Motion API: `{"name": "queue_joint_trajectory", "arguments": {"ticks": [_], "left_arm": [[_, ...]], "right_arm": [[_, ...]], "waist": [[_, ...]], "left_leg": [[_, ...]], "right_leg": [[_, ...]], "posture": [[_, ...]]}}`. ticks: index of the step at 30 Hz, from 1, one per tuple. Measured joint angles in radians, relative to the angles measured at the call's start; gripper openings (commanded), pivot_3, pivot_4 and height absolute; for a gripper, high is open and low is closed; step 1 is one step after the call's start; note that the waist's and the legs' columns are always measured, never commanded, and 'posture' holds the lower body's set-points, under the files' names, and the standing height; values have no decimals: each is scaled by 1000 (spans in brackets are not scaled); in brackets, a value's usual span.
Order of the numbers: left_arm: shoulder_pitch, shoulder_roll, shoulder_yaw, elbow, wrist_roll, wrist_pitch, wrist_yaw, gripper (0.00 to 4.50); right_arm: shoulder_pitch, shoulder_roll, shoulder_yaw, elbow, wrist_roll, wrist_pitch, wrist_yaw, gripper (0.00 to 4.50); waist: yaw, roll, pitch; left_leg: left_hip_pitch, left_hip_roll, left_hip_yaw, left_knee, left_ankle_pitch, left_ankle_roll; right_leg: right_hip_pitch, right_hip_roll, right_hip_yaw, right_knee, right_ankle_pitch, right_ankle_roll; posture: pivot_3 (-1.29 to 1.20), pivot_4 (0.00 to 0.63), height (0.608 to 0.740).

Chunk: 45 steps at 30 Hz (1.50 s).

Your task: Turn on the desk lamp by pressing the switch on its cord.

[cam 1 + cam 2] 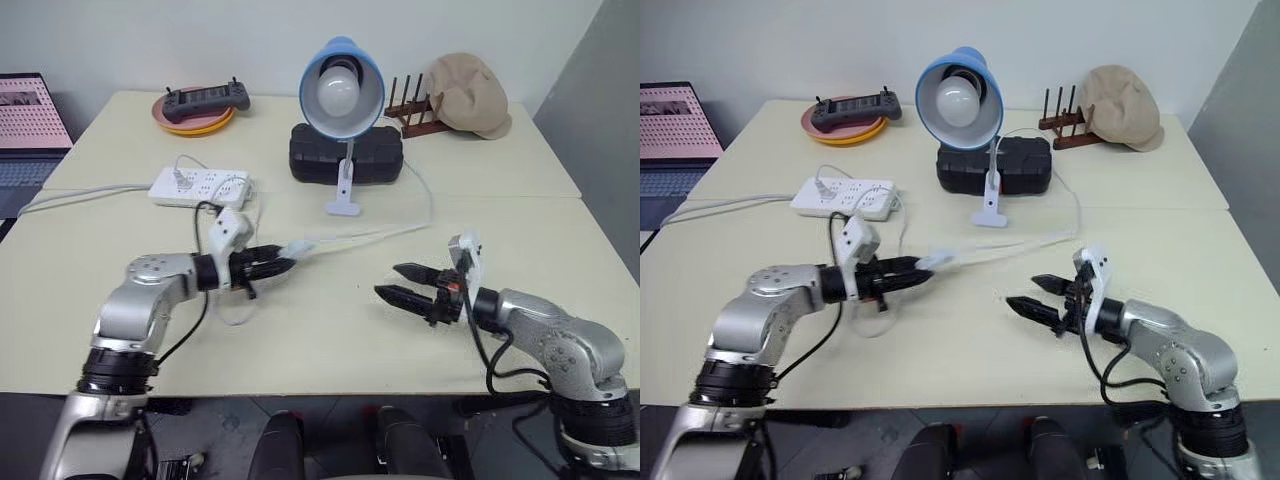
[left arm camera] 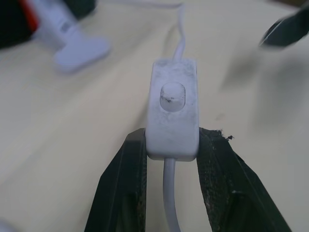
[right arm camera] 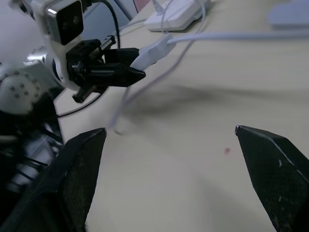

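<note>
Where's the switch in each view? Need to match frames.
Left eye: the switch at left gripper tip, centre-left.
Right eye: same spot.
Left wrist: centre, between the fingers.
Right wrist: upper left.
Shared landmark: the cord leaving the switch.

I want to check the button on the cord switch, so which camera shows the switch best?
The left wrist view: the switch sits close up, button facing the camera, pinched between the left tool fingers. In both eye views and the right wrist view it is a small white piece at that tool's tips.
</note>
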Motion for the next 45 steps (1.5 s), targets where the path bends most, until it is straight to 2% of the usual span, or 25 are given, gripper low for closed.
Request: {"name": "queue_joint_trajectory", "arguments": {"ticks": [4,8,15,23,28,35,38,40,45], "left_arm": [[59,-88,-46,-71,25,-25,95,1109],[73,-142,-98,-97,60,-40,165,1109],[79,-157,-143,-95,106,-92,188,1109],[79,-156,-149,-92,109,-98,192,1109],[79,-156,-149,-93,109,-98,192,1109],[79,-156,-148,-92,107,-102,192,1109],[78,-156,-143,-92,101,-110,192,1109],[78,-157,-143,-92,100,-112,192,1109],[78,-156,-143,-92,100,-112,192,1109]], "right_arm": [[-17,98,-87,86,208,119,-258,4500],[-77,131,-93,132,290,134,-400,4500],[-167,189,-60,182,346,111,-530,4500],[-203,197,-42,228,366,87,-571,4500],[-205,205,-25,241,373,69,-575,3507],[-208,195,-13,246,372,54,-575,1626],[-208,190,-13,247,374,47,-573,995],[-209,191,-9,247,376,46,-571,696],[-209,188,-2,247,375,39,-570,633]], "waist": [[-3,0,0],[-4,0,0],[-8,0,0],[-11,0,0],[-14,0,0],[-14,0,0],[-15,0,0],[-16,0,0],[-16,0,0]], "left_leg": [[2,0,0,0,0,0],[4,0,1,1,1,2],[5,0,0,0,1,2],[4,0,0,0,1,2],[4,0,0,0,1,3],[4,0,0,-1,1,3],[4,0,0,-2,1,3],[4,0,0,-2,1,3],[4,0,0,-2,1,3]], "right_leg": [[0,0,1,4,0,0],[0,1,2,7,-3,4],[-1,2,2,9,-4,2],[-1,2,1,8,-4,2],[-1,2,1,8,-4,2],[-1,2,1,7,-5,2],[-1,2,1,7,-5,2],[-2,2,1,7,-5,2],[-2,2,1,7,-5,2]], "posture": [[0,150,740],[0,150,740],[0,150,740],[0,150,740],[0,150,740],[0,150,740],[0,150,740],[0,150,740],[0,150,740]]}}
